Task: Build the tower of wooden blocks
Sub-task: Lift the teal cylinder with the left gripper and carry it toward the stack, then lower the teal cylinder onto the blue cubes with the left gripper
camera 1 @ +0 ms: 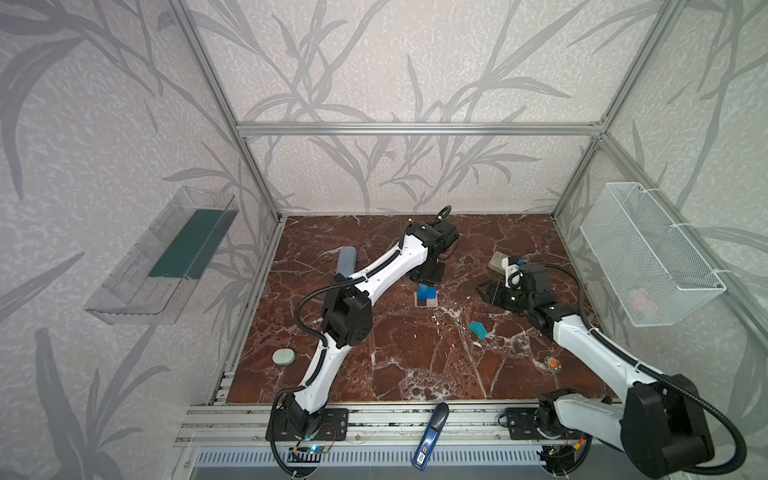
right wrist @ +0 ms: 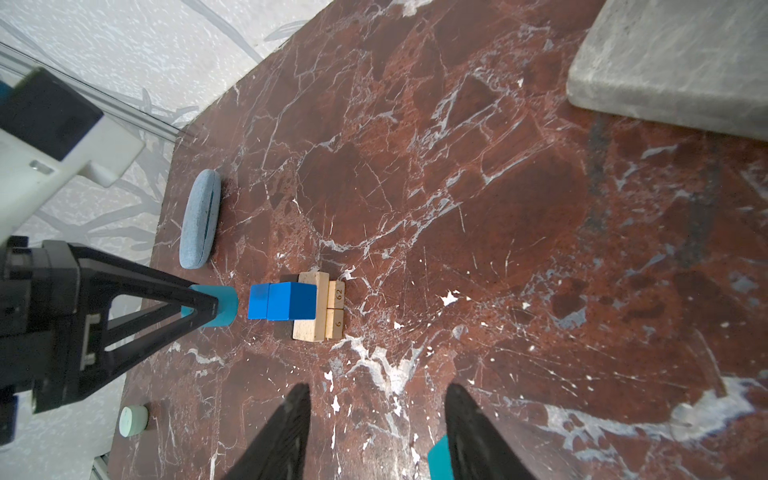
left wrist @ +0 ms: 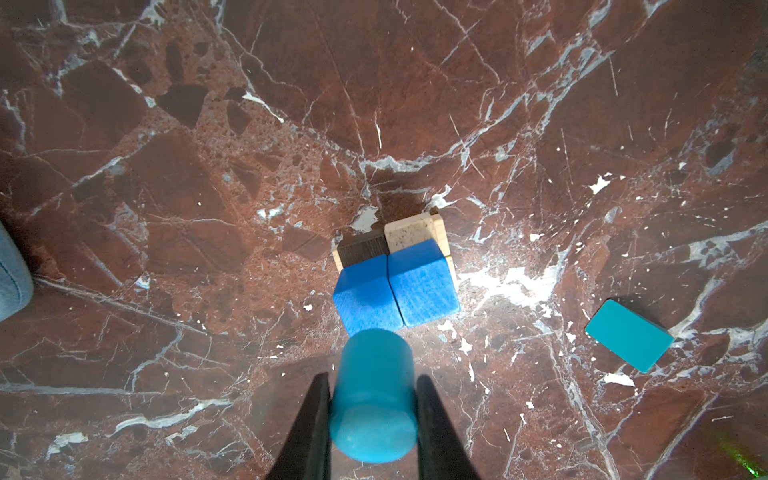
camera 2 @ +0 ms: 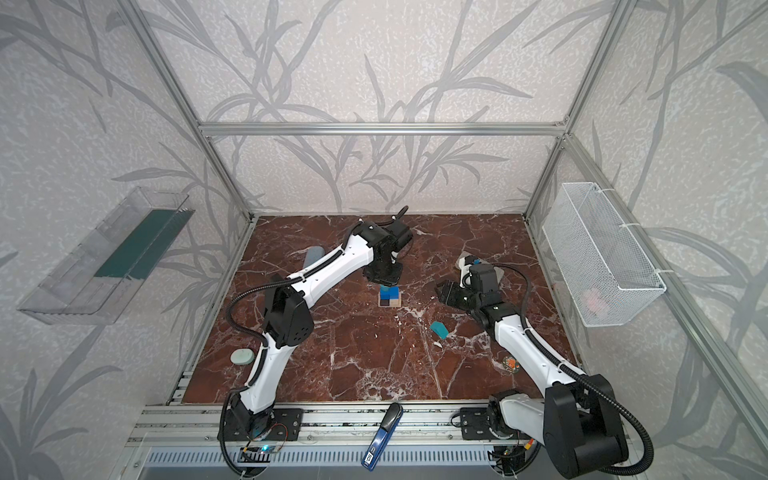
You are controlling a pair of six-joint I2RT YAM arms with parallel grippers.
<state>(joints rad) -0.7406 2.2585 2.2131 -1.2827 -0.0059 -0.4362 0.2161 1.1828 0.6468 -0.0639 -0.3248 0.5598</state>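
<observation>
Red-brown marble table, with leaf-patterned walls around it. The tower stands mid-table, partly built. Its square base of pale bars and one dark bar is down. Two blue cubes sit on it side by side, touching, over one half of the base. Left to do, by my reading: the cylinder goes on, then the teal piece on top. The left gripper is clamped on the cylinder, a jaw on each side of its round wall and one end face toward the wrist camera. In the right wrist view the cylinder hangs clear of the cubes with a small gap showing. It looks to be just above them and a touch off their edge, but I cannot tell how well it is centred. The teal piece lies flat on the table, well apart from the tower and near the right gripper. That gripper's jaws stand parted with nothing between them. The teal piece shows just beside one jaw, not gripped.
</observation>
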